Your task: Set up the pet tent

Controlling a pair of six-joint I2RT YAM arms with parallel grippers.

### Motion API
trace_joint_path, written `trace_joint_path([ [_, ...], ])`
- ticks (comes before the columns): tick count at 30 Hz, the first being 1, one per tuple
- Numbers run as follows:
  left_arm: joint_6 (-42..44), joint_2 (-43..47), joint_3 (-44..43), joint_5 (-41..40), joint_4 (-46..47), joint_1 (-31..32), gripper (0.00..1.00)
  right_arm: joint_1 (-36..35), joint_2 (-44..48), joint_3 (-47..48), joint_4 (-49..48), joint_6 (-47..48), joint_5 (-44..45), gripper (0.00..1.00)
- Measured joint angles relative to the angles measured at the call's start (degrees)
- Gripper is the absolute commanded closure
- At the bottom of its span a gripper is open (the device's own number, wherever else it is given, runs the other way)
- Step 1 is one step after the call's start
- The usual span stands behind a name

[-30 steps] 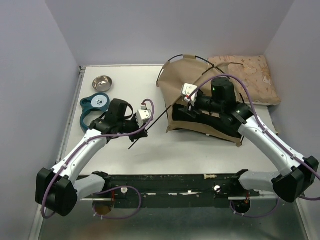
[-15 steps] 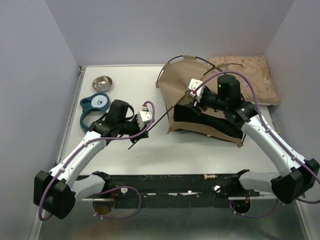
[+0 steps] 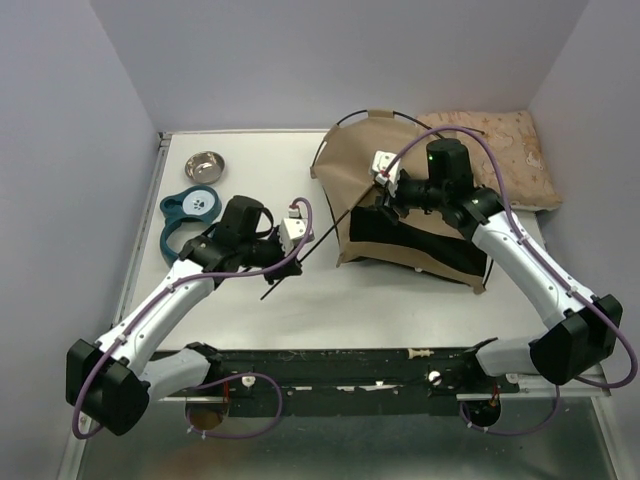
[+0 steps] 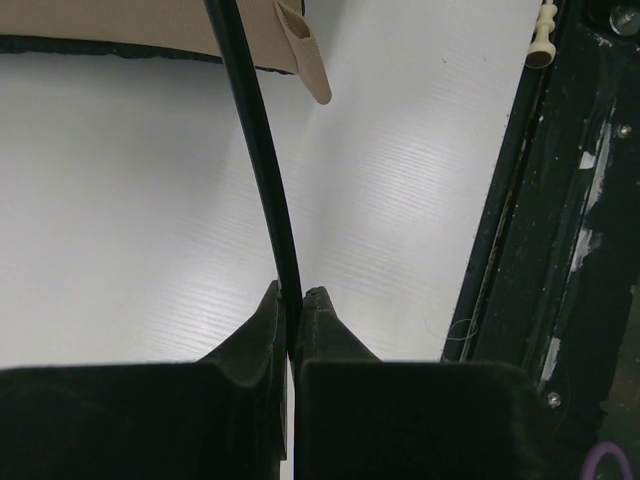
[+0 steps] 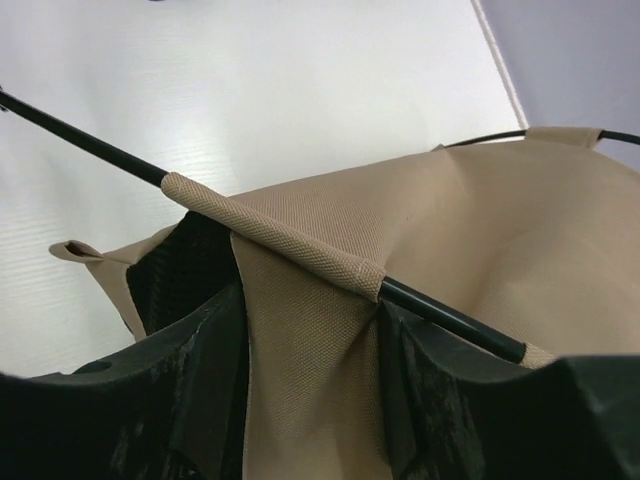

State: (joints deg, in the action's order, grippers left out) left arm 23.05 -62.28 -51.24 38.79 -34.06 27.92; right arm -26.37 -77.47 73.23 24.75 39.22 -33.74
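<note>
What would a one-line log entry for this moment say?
left hand: shut on pole | right hand: astride tent fabric under pole sleeve | tent: not yet up

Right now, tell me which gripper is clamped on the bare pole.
The left gripper, pinching the black pole; the right gripper straddles tan tent fabric.

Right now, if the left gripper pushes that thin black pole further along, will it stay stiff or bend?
It will probably bend: the pole curves visibly as it leaves the left gripper pinching it. It looks thin and smooth, so it may slide in that grip. The tan sleeve of the tent around it looks soft and could bunch rather than resist.
</note>
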Motion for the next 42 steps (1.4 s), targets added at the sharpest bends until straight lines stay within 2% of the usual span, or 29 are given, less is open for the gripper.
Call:
trace_joint_path([
  [5,-5.8,-0.9,-1.8,-0.9,1.2,2.6,1.0,-0.1,0.2,0.7,1.4,-0.1,-4.1,0.49],
  [17,-20.1,-9.3,-10.6,-2.9,14.2,10.0,1.0,-5.9,3.1,-0.2,3.9,-0.1,-7.3,0.5],
  [19,-21.6,-10.8,-12.3,-3.0,14.9,10.6,1.0,-6.5,3.8,-1.0,4.1,-0.8,-7.7,0.63],
  [22,-23.6,-12.4,-13.4,-3.0,15.2,11.2,0.98,-6.6,4.6,-1.9,3.7,-1.8,-6.7,0.98],
  [23,-23.9,-12.6,-13.3,-3.0,15.5,11.2,0.97,-6.6,4.6,-2.1,3.7,-2.5,-5.9,0.99],
  [24,-24.0,-12.6,-13.2,-3.0,15.6,11.3,0.94,-6.7,4.6,-2.1,3.8,-2.7,-5.5,0.99],
  [28,-24.0,-11.0,-10.9,-2.7,17.5,10.8,0.74,-6.5,4.6,-2.1,4.2,-3.9,-5.1,0.99],
  [29,-24.1,-10.1,-9.8,-2.4,17.9,10.6,0.65,-6.1,4.5,-2.1,4.2,-4.1,-5.4,0.99],
  [31,-24.2,-8.2,-8.2,-1.4,18.2,10.0,0.57,-5.5,4.5,-2.1,4.9,-4.3,-6.6,0.99],
  [37,-21.1,-0.1,-5.6,1.4,14.4,6.0,0.55,-2.9,4.5,-2.0,8.0,-3.1,-8.7,0.99],
  [42,-17.7,1.8,-5.5,4.0,9.0,5.9,0.44,-2.3,4.5,-1.2,9.9,-2.2,-9.7,0.99],
])
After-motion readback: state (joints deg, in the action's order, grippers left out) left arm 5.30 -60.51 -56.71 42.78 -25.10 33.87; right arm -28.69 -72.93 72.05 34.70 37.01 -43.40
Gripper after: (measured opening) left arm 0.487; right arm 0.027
